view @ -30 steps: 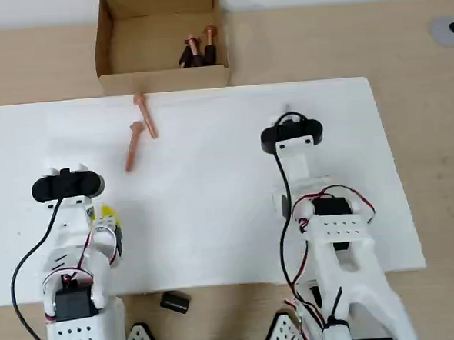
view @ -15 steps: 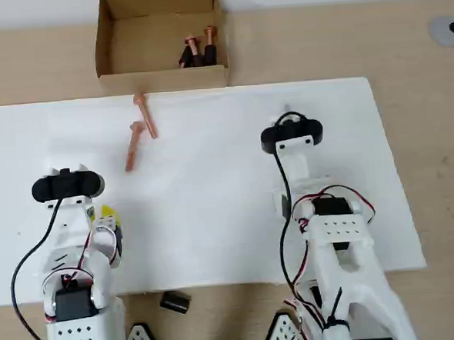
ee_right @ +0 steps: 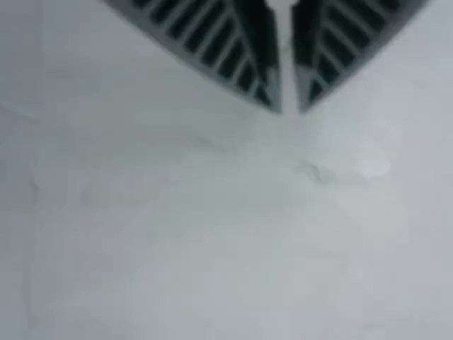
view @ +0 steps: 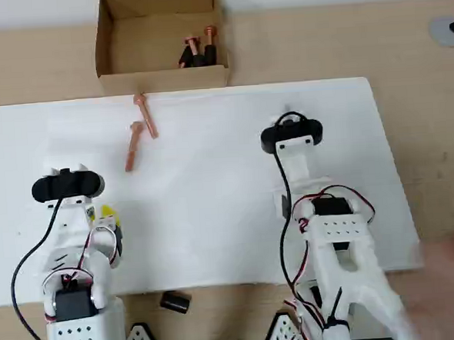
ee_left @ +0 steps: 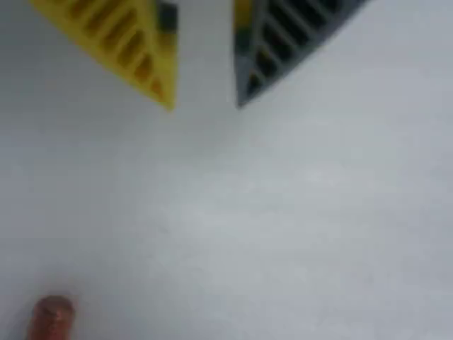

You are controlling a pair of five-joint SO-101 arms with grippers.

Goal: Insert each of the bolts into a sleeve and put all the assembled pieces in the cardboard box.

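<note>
The cardboard box (view: 141, 44) stands at the table's far edge and holds a few copper bolts pushed into black sleeves (view: 197, 51). Two loose copper bolts lie on the white sheet just in front of it, one (view: 145, 116) near the box wall and one (view: 134, 146) slightly nearer. That nearer bolt's end (ee_left: 52, 318) shows ahead of my left gripper (ee_left: 205, 106), which hangs open and empty low over the sheet. My right gripper (ee_right: 287, 110) is shut on nothing above bare sheet. A loose black sleeve (view: 175, 302) rests on the wood between the arm bases.
The white sheet (view: 213, 202) covers most of the table between the arms and the box. The left arm (view: 66, 187) is at the sheet's left side, the right arm (view: 290, 135) right of centre. A grey disc (view: 447, 30) sits at the far right.
</note>
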